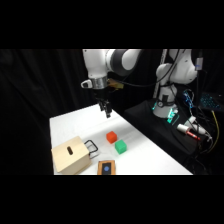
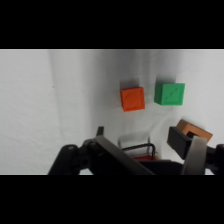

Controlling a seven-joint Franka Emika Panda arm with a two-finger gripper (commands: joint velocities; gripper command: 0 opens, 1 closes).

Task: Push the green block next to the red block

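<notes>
The red block (image 1: pixel 111 137) and the green block (image 1: pixel 120 147) sit on the white table (image 1: pixel 145 160), a narrow gap apart, with the green one nearer the front edge. My gripper (image 1: pixel 105 109) hangs above the table's far part, behind both blocks and touching neither. In the wrist view the red block (image 2: pixel 132 98) lies left of the green block (image 2: pixel 170 93), both well beyond the gripper's black linkage (image 2: pixel 107 157) at the bottom edge.
A tan wooden box (image 1: pixel 71 155) stands at the front left with a black wire handle (image 1: pixel 90 147) beside it. A flat orange-brown item with a dark face (image 1: pixel 106 168) lies at the front edge. Cables and gear (image 1: pixel 192 127) lie on the dark surface at the right.
</notes>
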